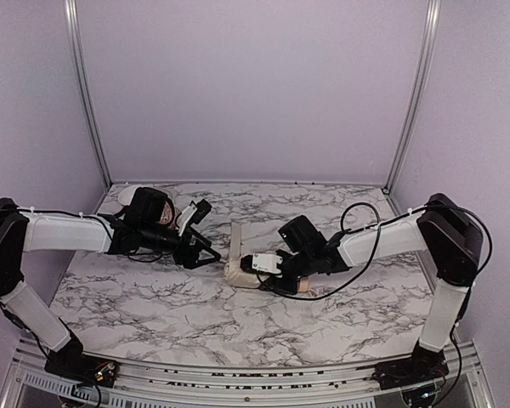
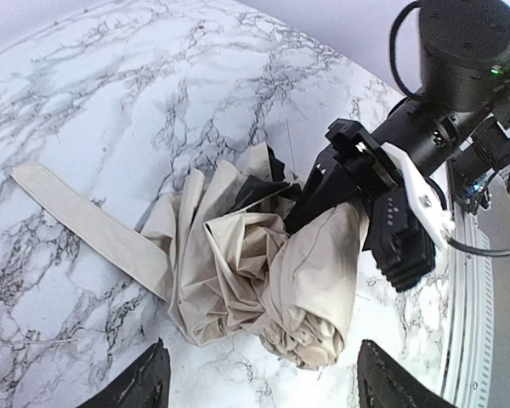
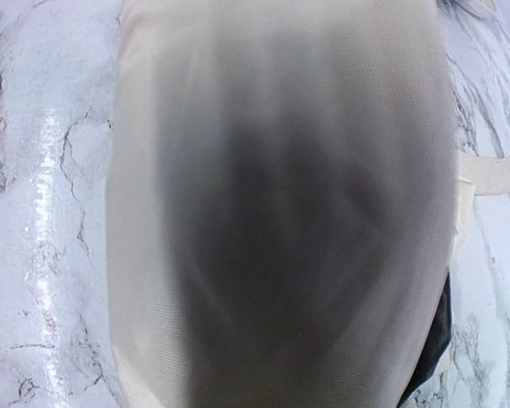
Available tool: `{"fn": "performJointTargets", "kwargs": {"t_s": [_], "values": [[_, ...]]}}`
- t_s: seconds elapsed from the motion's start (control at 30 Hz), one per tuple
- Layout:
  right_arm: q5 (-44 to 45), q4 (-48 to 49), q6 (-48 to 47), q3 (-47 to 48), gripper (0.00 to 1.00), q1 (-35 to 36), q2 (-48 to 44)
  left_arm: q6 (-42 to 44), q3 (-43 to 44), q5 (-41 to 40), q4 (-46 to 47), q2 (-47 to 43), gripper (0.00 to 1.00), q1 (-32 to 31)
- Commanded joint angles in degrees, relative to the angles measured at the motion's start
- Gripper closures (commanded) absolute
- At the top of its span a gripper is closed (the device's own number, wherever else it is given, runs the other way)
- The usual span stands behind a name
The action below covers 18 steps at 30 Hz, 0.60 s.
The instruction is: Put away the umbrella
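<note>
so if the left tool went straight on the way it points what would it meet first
The umbrella: its bunched cream canopy lies right ahead of the open left tool, nearer than the right tool clamped on it, though depth is unclear.

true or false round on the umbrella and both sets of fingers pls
1. The umbrella lies collapsed in a bundle on the marble table. True.
2. The left fingers clamp the umbrella. False: they stand open and apart from it.
3. The right fingers are shut on the umbrella's cream fabric. True.
4. The cream strap is wound round the bundle. False: it lies loose and flat on the table, reaching out from the bundle.
</note>
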Motion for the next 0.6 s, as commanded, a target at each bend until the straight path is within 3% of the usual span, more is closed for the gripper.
{"fn": "performJointTargets", "kwargs": {"t_s": [0.0, 0.17, 0.37, 0.57], "values": [[-16.46, -7.37, 8.52, 2.49, 0.74, -5.96, 0.84, -0.87, -2.85, -3.77, 7.28, -1.12, 0.29, -0.53], [-28.47, -7.99, 11.6, 4.49, 0.79, -10.63, 2.73, 2.61, -4.31, -7.22, 7.6, -1.02, 0.33, -4.33], [-31.04, -13.24, 11.76, 8.17, 0.81, -11.36, 6.29, 7.88, -4.77, -12.68, 7.83, -1.48, 0.37, -9.06], [-29.01, -2.09, 19.22, 4.17, 0.89, -13.68, 0.69, 7.52, -6.52, -16.08, 10.03, 1.7, 0.53, -9.09]]}}
